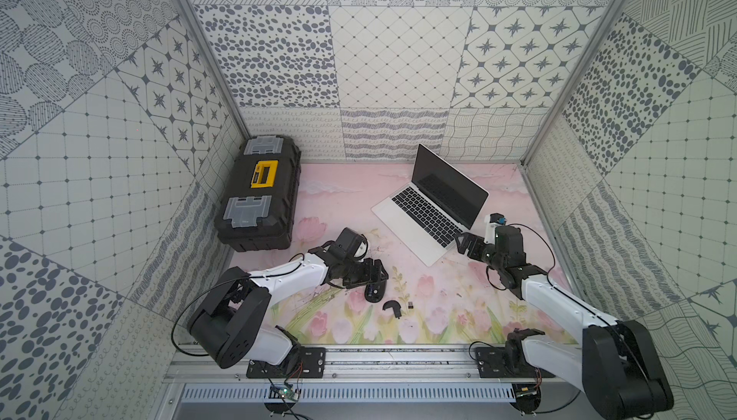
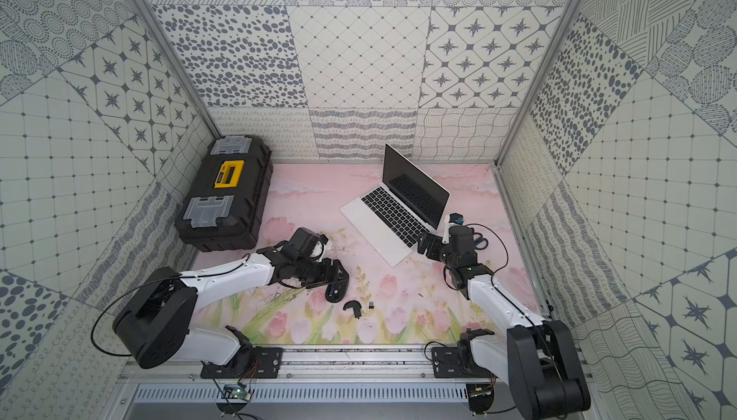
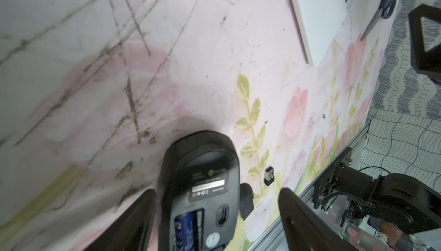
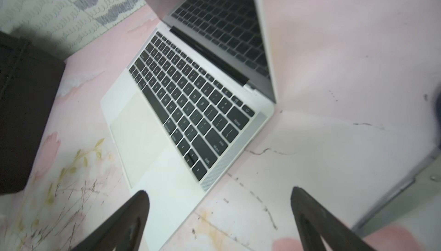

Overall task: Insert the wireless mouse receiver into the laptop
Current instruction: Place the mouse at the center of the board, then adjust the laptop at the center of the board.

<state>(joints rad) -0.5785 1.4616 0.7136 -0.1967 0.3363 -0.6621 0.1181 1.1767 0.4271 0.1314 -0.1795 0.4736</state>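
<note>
The wireless mouse receiver [image 1: 410, 306] lies loose on the flowered tabletop [image 1: 438, 290] in both top views. It is near the left jaws and well apart from the right jaws. A black cover piece [image 1: 393, 307] sits between it and the mouse [image 1: 375, 292], which lies under the left jaws. The right jaws hang at the near corner of the open laptop [image 1: 402, 234].

In the left wrist view, the left jaws stand wide apart astride the mouse [image 3: 202, 190], which lies belly up. One finger is close by its side and the other is well clear, so nothing is gripped. The receiver [image 3: 269, 175] rests just ahead of the clear finger's tip, touching nothing.

In the right wrist view, the right jaws are spread wide and empty. The laptop [image 4: 181, 109] is ahead of them, its front corner between the fingers.
</note>
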